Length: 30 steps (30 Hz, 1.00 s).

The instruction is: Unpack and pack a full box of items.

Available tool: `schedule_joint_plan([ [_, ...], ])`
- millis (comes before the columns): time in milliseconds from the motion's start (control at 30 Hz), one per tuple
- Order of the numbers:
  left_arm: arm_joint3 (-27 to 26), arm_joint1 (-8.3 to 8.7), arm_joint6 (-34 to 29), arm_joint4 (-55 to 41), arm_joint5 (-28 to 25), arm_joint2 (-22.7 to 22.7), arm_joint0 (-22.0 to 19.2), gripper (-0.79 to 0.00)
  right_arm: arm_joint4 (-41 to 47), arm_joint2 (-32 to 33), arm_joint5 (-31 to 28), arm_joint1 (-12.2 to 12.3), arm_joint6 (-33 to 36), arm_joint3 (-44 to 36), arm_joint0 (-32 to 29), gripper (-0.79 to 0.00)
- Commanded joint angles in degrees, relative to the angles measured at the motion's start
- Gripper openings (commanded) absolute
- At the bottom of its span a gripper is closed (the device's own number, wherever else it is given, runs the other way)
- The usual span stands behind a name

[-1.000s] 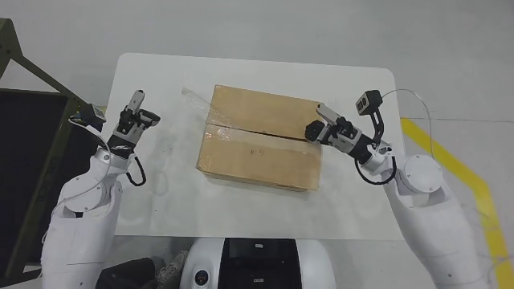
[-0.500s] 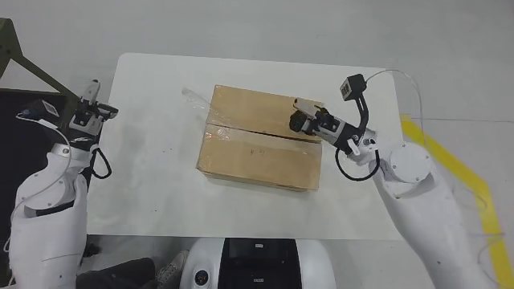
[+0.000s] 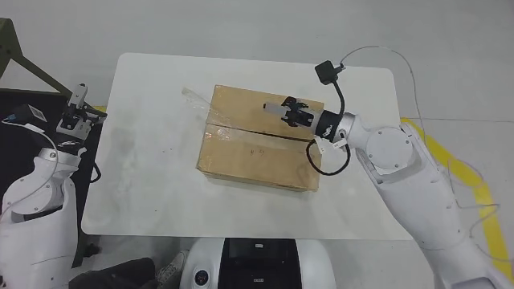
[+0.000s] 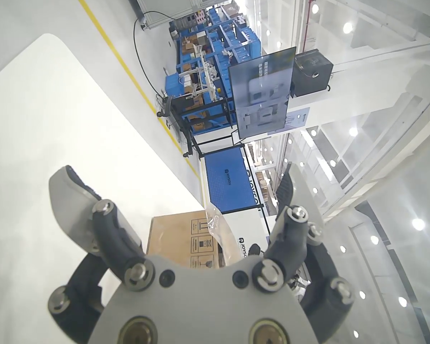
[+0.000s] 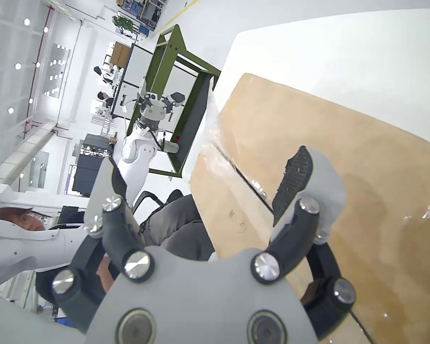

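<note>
Right jaws advanced over 1 box.

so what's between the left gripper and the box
In the top view, bare table lies between the left gripper and the box, plus a clear tape strip jutting from the left end of the box's seam.

Bench: one cardboard box at centre, long side running left to right, flaps down, seam along its length.
Loose tape strip: juts from the seam's left end out over the bench, toward the far left.
Right tool: over the box's far flap, right of middle, just behind the seam.
Left tool: beyond the bench's left edge, well apart from the box.
Framed stand: left of the bench.
</note>
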Motion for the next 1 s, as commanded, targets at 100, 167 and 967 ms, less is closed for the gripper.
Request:
schedule_joint_plan([
  [100,0.0,0.0,0.0,0.0,0.0,0.0,0.0,0.0,0.1,0.0,0.0,0.0,0.0,0.0,0.0,0.0],
  [167,0.0,0.0,0.0,0.0,0.0,0.0,0.0,0.0,0.1,0.0,0.0,0.0,0.0,0.0,0.0,0.0],
  [967,0.0,0.0,0.0,0.0,0.0,0.0,0.0,0.0,-5.7,-20.3,-14.6,-7.3,3.7,19.5,24.9,0.0],
])
